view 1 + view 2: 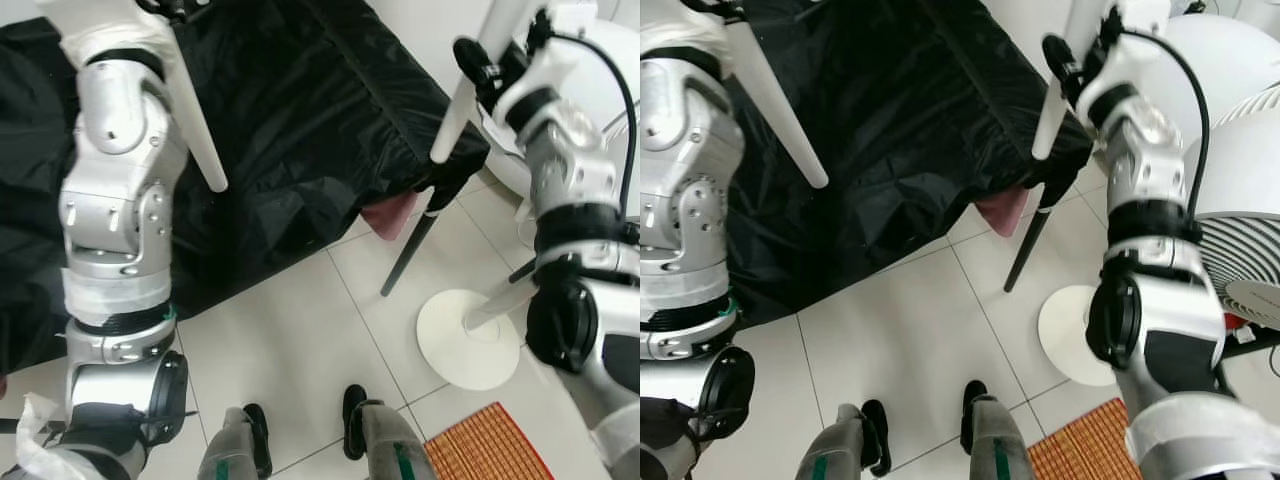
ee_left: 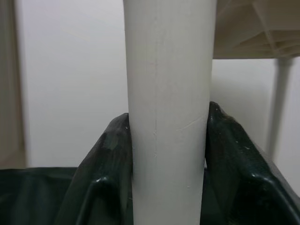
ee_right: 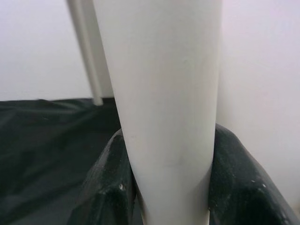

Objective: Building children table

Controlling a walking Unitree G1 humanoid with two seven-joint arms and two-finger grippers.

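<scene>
Gripping: left gripper (image 2: 168, 154) was clamped round one white leg (image 2: 168, 93), right gripper (image 3: 166, 178) round another leg (image 3: 164, 93).
Where: table (image 2: 253, 28) was held up over the black sheet (image 1: 300, 120), legs slanting down.
Why: likely carrying it level by two legs.
Writing: none readable.
Nearby: fan (image 1: 468, 338) stood on the tiled floor (image 1: 300, 340).

1. Left arm (image 1: 115, 200) was raised, left gripper (image 2: 168, 164) clamped around a white leg (image 2: 168, 93), black fingers (image 2: 105, 159) pressing both sides.
2. Right arm (image 1: 1140, 200) was raised too, right gripper (image 3: 171, 187) clamped on another white leg (image 3: 164, 84).
</scene>
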